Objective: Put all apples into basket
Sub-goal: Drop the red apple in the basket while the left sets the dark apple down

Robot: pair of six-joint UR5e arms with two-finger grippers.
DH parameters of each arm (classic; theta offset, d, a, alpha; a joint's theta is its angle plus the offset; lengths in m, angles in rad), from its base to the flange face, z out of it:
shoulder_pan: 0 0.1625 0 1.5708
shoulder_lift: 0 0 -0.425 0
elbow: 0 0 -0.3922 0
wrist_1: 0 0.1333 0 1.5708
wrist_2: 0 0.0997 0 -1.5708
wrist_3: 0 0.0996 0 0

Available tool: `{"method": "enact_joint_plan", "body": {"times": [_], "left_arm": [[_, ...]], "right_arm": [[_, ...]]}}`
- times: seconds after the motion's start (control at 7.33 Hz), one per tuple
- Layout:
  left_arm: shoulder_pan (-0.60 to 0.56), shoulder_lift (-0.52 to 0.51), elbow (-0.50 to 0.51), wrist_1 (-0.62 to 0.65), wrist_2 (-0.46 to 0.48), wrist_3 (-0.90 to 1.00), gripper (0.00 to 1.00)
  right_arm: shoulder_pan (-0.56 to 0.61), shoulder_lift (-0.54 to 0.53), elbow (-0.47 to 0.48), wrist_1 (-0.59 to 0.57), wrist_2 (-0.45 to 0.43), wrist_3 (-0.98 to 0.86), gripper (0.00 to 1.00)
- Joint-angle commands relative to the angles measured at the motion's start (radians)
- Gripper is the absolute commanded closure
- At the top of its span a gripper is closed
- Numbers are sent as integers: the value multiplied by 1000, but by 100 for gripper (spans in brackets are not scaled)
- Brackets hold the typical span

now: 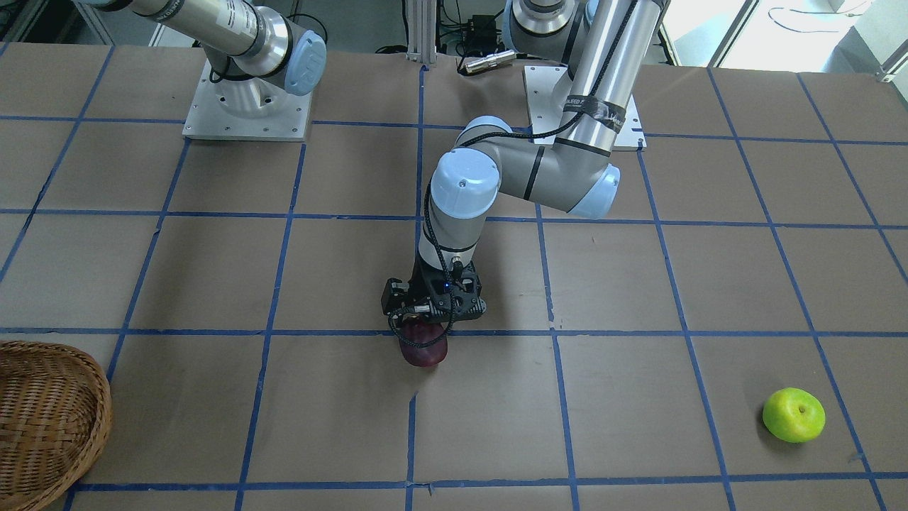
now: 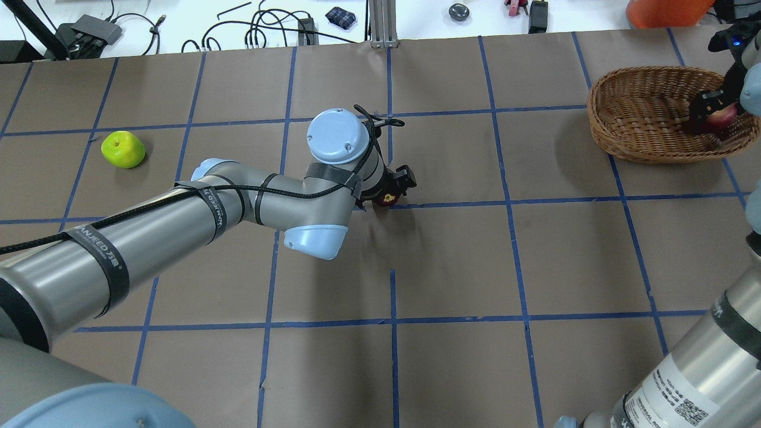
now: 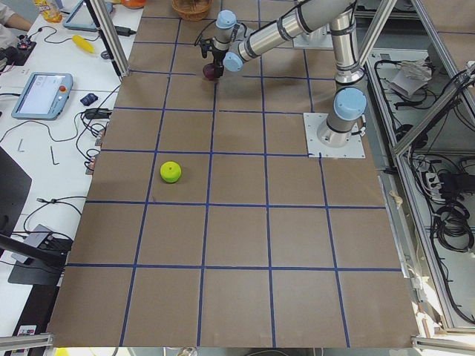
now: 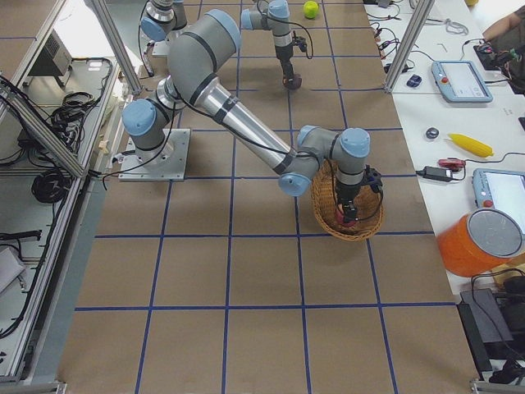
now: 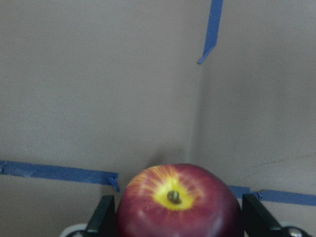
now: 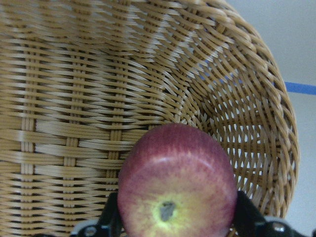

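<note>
My left gripper [image 1: 425, 332] is open over the dark maroon apple [image 1: 425, 351] at the table's middle, by a blue tape line. In the left wrist view the fingers [image 5: 104, 217] are open on both sides of that apple [image 5: 177, 202]; I cannot tell whether it touches the table. My right gripper [image 2: 716, 116] is shut on the red apple [image 6: 177, 192], yellowish end toward the camera, held inside the wicker basket [image 2: 630, 113] just above its woven wall [image 6: 74, 98]. The yellow-green apple [image 1: 794, 414] lies alone on the table, far from both grippers; it also shows in the overhead view [image 2: 123, 149].
The left arm's wrist [image 2: 315, 238] hangs low over the table's middle. The arm base plates [image 1: 248, 106] stand at the robot's side, with a small metal cylinder [image 1: 489, 62] between them. An orange object [image 2: 660, 12] sits beyond the basket.
</note>
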State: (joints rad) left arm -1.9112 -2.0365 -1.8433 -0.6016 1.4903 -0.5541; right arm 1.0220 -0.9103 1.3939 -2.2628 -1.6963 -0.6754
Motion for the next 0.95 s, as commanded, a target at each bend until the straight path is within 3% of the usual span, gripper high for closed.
{"method": "enact_joint_plan", "body": {"times": [0.0,0.27,0.41,0.68,0.82], "left_arm": [[29,51,6,-82,-1,5,0],[130,143,9,-206,-21,54,0],[186,188,25,-301,-31,156,0],[359,240,61,-532,-24,377,0],[458,242,55,-544,-19,490,0]], "right_arm": [[-7,-7,-4,11,3,-4,0],[1,-54,-24,72,7,-6,0],[16,-114,-26,169,16,-6,0],[148,-250,-22,384,56,55,0],[227,-306,-19,469,66,142,0]]}}
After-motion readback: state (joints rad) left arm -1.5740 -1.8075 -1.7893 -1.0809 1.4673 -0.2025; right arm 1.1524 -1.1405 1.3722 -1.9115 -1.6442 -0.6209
